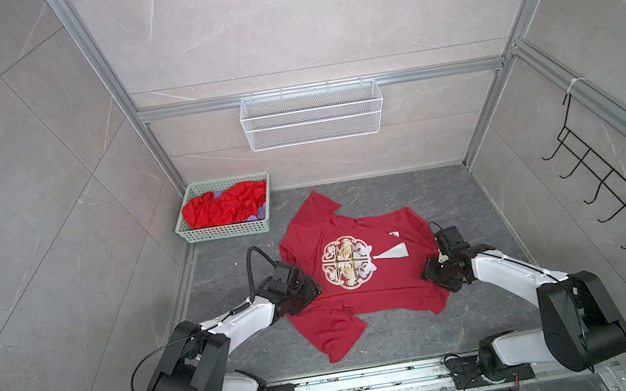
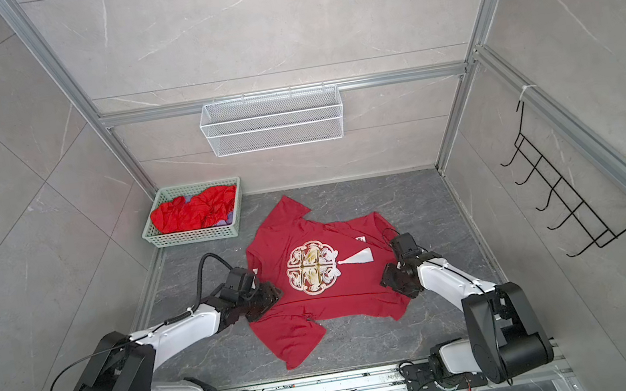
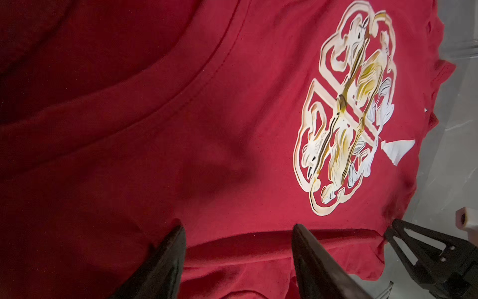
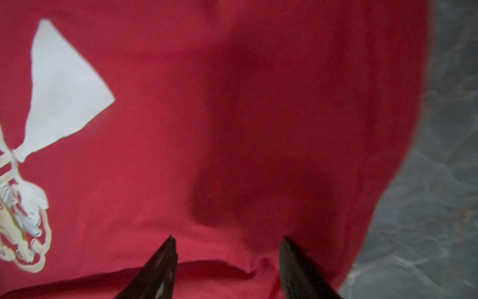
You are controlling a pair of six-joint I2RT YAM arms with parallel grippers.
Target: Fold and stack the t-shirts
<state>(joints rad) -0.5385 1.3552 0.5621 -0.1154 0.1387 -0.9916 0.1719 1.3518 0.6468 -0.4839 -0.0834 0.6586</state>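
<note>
A dark crimson t-shirt (image 1: 392,289) (image 2: 355,295) lies spread on the grey table, its round white-gold print (image 1: 348,262) and white tassel shape (image 1: 393,253) facing up. One sleeve points to the back, the other to the front edge. A crease runs across the cloth between my two grippers. My left gripper (image 1: 310,289) (image 2: 271,293) (image 3: 239,230) stands open at the shirt's left side, astride that raised crease. At the shirt's right side my right gripper (image 1: 428,272) (image 2: 386,278) (image 4: 227,239) is open too, with a fold of cloth between its tips. More red t-shirts (image 1: 220,208) lie crumpled in a basket.
The pale green basket (image 1: 224,231) stands at the back left of the table. A white wire basket (image 1: 312,116) hangs on the back rail. A black hook rack (image 1: 614,193) hangs on the right wall. Bare grey table (image 1: 428,330) shows in front of the shirt.
</note>
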